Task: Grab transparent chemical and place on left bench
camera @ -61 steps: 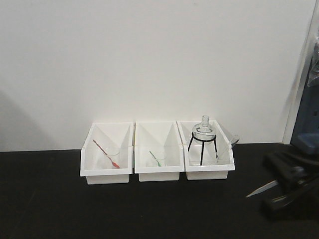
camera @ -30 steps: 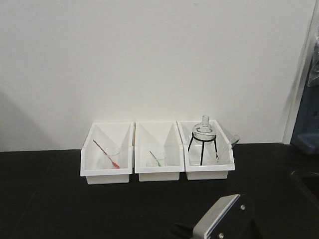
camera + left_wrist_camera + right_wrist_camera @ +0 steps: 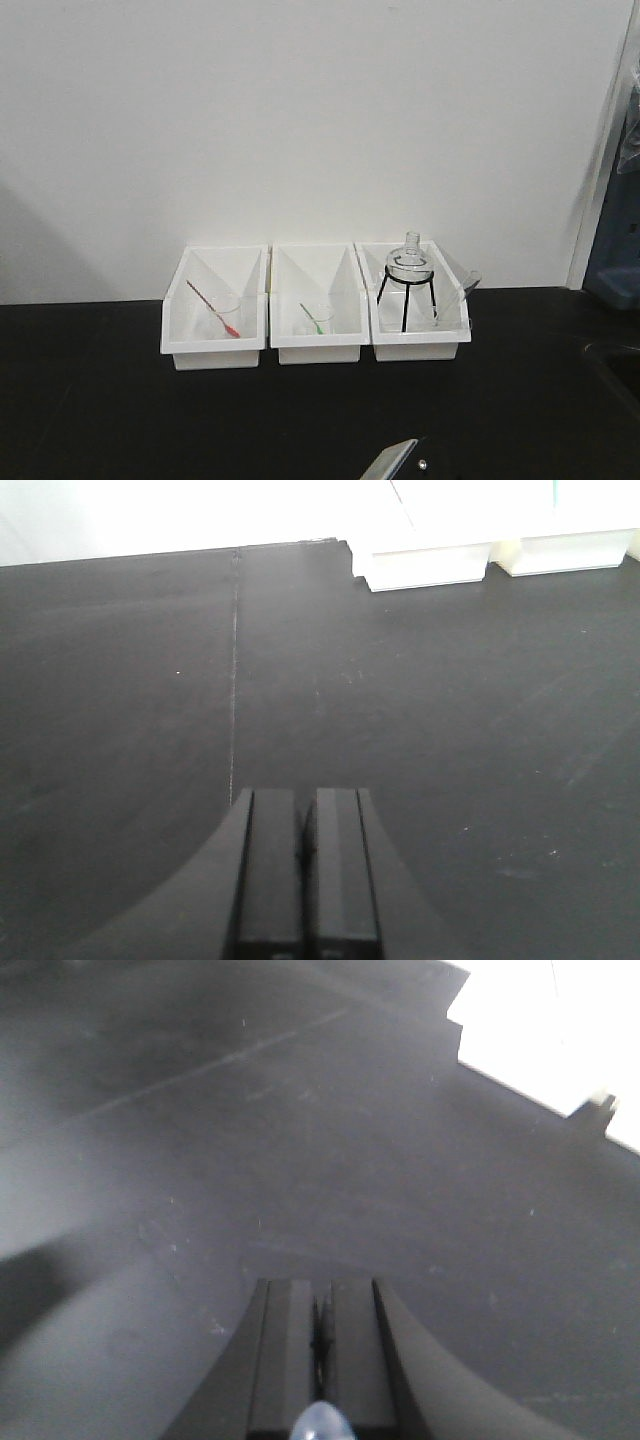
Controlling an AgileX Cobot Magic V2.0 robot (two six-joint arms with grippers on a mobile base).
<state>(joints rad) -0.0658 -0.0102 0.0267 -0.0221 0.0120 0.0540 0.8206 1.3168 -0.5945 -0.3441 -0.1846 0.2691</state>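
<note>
A: Front-facing view: three white bins in a row against the wall, touching side to side. Left bin (image 3: pixel 213 345) holds a beaker with a red stick (image 3: pixel 224 316). Middle bin (image 3: pixel 316 347) holds a beaker with a green stick (image 3: pixel 318 320). Right bin (image 3: pixel 421 344) holds a black tripod (image 3: pixel 405 296) with a round glass flask (image 3: pixel 410 258) on top.

B: And the transparent chemical (image 3: pixel 441 310)?

A: In the right bin, at its right side just beside the tripod legs, pale stick leaning out over the bin's right rim. Faint; hard to resolve its outline.

B: Room around the bins?

A: Black bench (image 3: pixel 120 410) runs open in front of the bins and to the left, up to the wall edge. A grey arm part (image 3: pixel 392 460) pokes in at the bottom edge of the view, well apart from the bins.

B: Grippers?

A: Left wrist view: left gripper (image 3: pixel 305 855) has its pads pressed together, nothing between, above bare bench with a thin seam line; bin corners at the top edge. Right wrist view: right gripper (image 3: pixel 320 1345) also pinched together, empty, over bare bench; a white bin edge at upper right, blurred.
</note>
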